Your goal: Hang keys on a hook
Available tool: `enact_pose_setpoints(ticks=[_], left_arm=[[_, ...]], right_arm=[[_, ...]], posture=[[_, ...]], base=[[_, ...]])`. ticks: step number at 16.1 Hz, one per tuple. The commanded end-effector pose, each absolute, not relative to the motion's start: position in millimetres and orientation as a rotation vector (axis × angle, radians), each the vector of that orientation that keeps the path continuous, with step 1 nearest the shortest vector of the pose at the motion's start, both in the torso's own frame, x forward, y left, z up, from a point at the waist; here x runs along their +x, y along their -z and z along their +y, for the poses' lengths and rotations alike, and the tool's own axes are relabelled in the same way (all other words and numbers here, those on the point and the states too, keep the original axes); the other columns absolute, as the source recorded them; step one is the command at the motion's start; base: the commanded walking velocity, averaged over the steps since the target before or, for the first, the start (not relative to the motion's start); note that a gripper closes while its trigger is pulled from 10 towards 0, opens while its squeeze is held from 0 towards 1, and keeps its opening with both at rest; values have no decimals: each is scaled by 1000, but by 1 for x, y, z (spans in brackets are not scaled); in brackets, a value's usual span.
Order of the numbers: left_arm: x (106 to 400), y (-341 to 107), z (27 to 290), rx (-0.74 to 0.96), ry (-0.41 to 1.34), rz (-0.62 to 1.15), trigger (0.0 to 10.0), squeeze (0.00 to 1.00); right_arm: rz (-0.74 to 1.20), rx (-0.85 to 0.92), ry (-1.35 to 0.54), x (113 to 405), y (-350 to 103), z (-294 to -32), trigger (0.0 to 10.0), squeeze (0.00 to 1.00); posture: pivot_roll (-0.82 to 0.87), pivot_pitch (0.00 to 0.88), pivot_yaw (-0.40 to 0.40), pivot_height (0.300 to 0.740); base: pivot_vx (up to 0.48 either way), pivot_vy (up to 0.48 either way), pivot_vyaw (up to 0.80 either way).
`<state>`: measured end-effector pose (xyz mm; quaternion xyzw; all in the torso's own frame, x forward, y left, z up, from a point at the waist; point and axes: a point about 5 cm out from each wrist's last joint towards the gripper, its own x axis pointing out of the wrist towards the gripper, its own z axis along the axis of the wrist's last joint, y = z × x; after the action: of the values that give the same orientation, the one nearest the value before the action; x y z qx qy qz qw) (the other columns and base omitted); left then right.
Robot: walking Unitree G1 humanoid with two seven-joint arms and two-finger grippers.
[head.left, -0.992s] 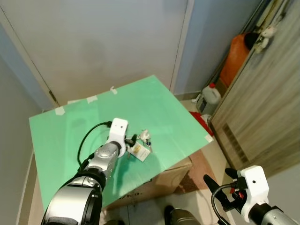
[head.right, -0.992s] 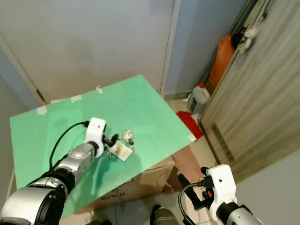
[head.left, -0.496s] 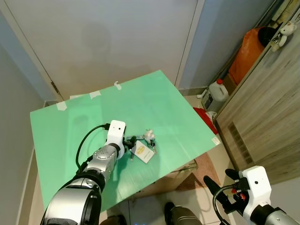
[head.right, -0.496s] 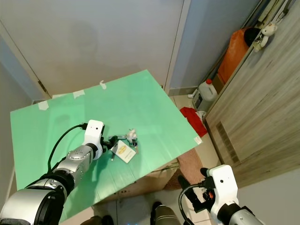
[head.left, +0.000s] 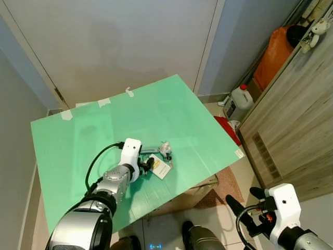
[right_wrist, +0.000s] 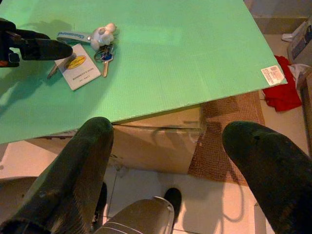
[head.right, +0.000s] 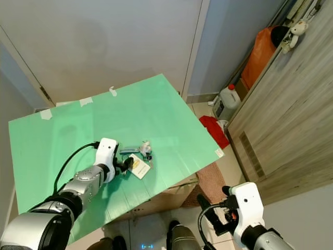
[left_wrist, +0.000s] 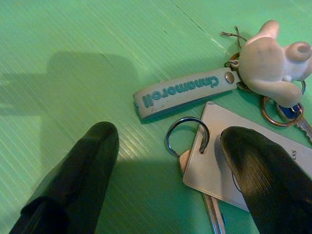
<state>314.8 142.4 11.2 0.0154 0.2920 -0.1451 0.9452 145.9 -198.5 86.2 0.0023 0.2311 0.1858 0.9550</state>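
Observation:
A bunch of keys lies on the green board. It has a white card tag, a grey "Cinnamoroll" strap, a small white plush figure and a steel key ring. My left gripper is low over the board and open, with one finger on each side of the ring and the card's edge. Its right finger overlaps the card, and I cannot tell whether it touches. My right gripper hangs open out past the board's near edge, higher than the board top, over the floor.
The board rests on a cardboard box. A wooden cabinet stands to the right, with a small plush toy hanging near its top. A white jug, an orange bag and a red cloth sit beyond the board's right side.
The camera view has shifted slightly. My left gripper has eased toward the board's near side, and the grey strap now lies stretched out beside it. The right arm has stayed put.

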Motion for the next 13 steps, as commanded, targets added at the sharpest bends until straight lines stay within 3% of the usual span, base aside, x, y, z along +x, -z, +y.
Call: enact_pose_setpoints(ticks=[1, 2, 3, 4, 5, 13], left_arm=[[306, -1, 146, 37, 287, 659, 0, 0], [308, -3, 148, 53, 280, 643, 0, 851], [308, -3, 148, 49, 288, 644, 0, 1000], [307, -3, 147, 38, 293, 651, 0, 196], [307, -2, 146, 28, 296, 655, 0, 0], [308, -5, 142, 77, 362, 605, 0, 0]], right_arm=[[478, 3, -372, 144, -88, -199, 10000, 0], [478, 3, -371, 144, -88, -200, 10000, 0], [479, 2, -369, 145, -88, -201, 10000, 0], [479, 4, -369, 146, -88, -200, 10000, 0], [478, 4, -369, 146, -87, -200, 10000, 0], [443, 14, -374, 164, -84, -192, 10000, 0]], posture=[[-377, 201, -24, 740], [-376, 200, -25, 740], [-375, 200, -25, 740], [-373, 202, -25, 740], [-368, 198, -23, 740], [-324, 171, -5, 740]], base=[[0, 0, 0], [0, 0, 0], [0, 0, 0], [0, 0, 0], [0, 0, 0], [0, 0, 0]])
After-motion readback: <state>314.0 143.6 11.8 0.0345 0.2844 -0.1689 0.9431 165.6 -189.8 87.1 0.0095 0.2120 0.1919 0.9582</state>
